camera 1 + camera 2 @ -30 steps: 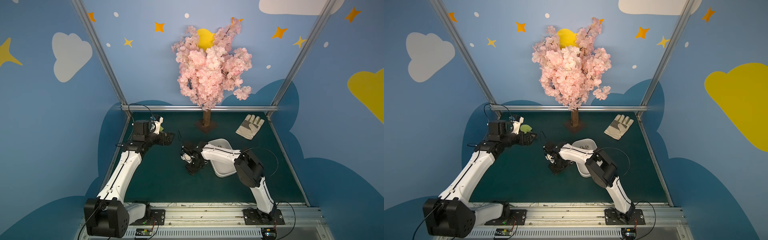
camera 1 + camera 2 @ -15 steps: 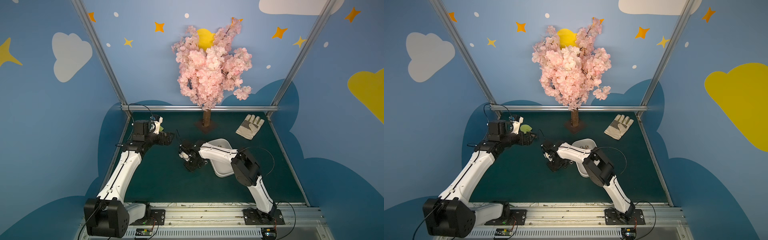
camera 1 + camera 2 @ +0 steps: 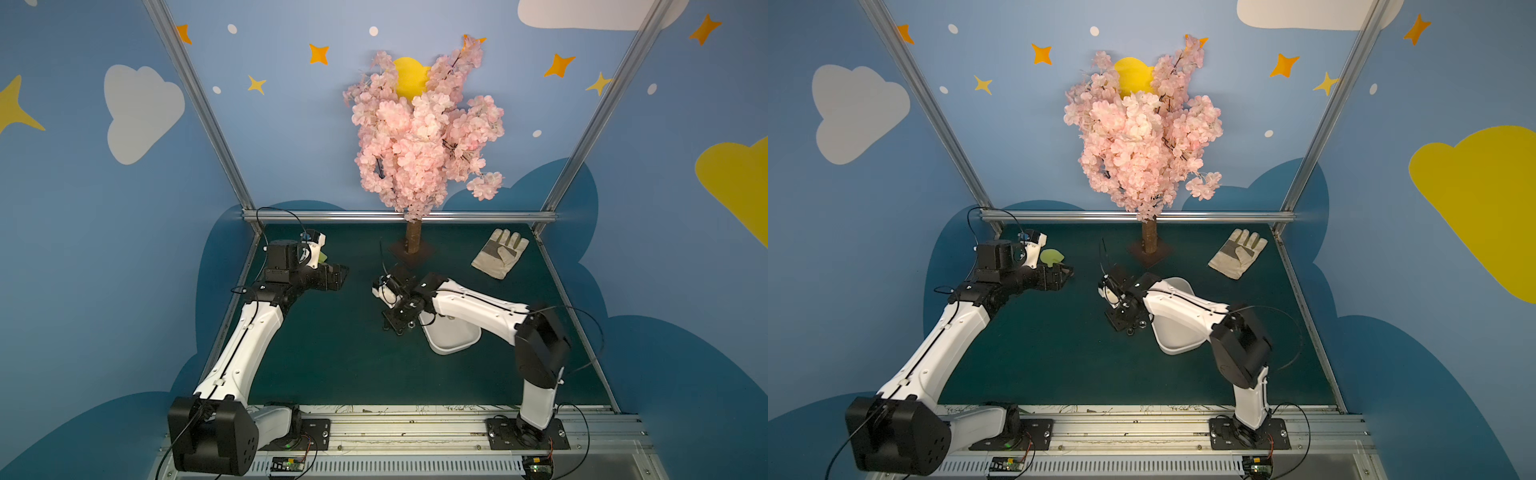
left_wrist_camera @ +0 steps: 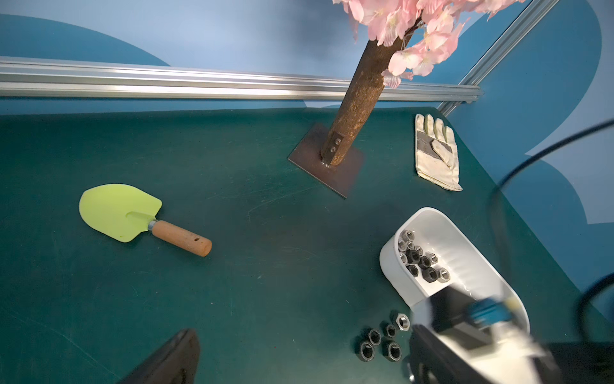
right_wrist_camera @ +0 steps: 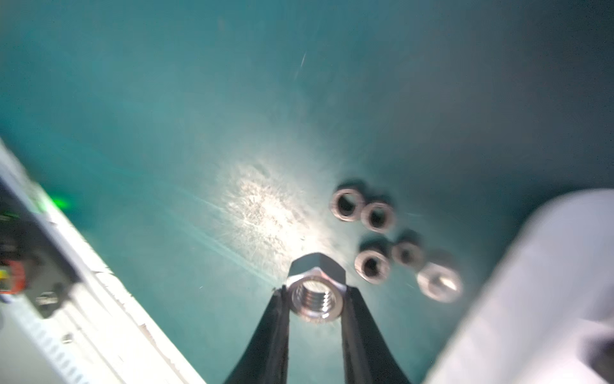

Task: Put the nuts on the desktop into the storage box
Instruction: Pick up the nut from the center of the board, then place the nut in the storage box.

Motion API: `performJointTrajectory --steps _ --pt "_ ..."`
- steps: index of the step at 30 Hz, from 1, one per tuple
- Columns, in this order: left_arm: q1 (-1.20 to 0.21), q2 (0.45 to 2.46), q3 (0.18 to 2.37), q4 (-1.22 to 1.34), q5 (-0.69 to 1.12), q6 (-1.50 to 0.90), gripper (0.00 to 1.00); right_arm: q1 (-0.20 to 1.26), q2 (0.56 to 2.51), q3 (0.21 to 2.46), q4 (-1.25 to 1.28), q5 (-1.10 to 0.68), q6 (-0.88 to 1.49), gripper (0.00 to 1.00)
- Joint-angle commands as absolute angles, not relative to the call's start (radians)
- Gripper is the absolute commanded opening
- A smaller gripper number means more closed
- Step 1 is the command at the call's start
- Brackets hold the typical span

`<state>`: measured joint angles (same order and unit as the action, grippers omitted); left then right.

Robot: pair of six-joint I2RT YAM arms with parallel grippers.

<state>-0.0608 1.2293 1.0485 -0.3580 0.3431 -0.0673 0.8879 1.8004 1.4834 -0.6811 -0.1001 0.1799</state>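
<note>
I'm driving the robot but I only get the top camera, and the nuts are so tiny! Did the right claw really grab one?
Observer: Yes. In the right wrist view the right gripper is shut on one nut, pinched between both fingers with its threaded hole facing the camera.
Operator: Are there more on the table near it?
Observer: Five loose nuts lie on the desktop, close beside the held one.
Operator: My arm hides the box. Is anything inside?
Observer: The left wrist view shows a cluster of nuts inside the storage box, gathered against one wall.
</note>
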Motion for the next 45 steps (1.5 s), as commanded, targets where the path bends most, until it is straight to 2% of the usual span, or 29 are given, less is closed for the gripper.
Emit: performJointTrajectory --steps 1,8,13,25,30,35,40,45 --pt "-0.058 1.207 1.038 -0.356 0.348 -0.057 1.00 0.794 1.674 1.428 -0.654 -0.088 0.186 0.20" --pt "-0.058 1.206 1.039 -0.357 0.348 -0.057 1.00 0.654 1.612 1.272 -0.744 -0.050 0.145 0.20" --pt "-0.058 1.210 1.038 -0.353 0.353 -0.059 1.00 0.629 1.681 1.203 -0.727 -0.074 0.168 0.20" --pt "-0.057 1.221 1.034 -0.350 0.348 -0.060 1.00 0.627 1.933 1.326 -0.711 -0.016 0.199 0.20" --pt "-0.058 1.223 1.034 -0.350 0.347 -0.060 1.00 0.620 1.975 1.402 -0.726 0.008 0.195 0.29" --pt "-0.057 1.228 1.034 -0.350 0.347 -0.058 1.00 0.621 1.950 1.452 -0.759 0.038 0.189 0.47" --pt "-0.057 1.232 1.035 -0.347 0.356 -0.062 1.00 0.635 1.844 1.454 -0.779 0.068 0.181 0.53" --pt "-0.056 1.230 1.037 -0.346 0.360 -0.064 1.00 0.734 1.781 1.503 -0.799 0.083 0.128 0.56"
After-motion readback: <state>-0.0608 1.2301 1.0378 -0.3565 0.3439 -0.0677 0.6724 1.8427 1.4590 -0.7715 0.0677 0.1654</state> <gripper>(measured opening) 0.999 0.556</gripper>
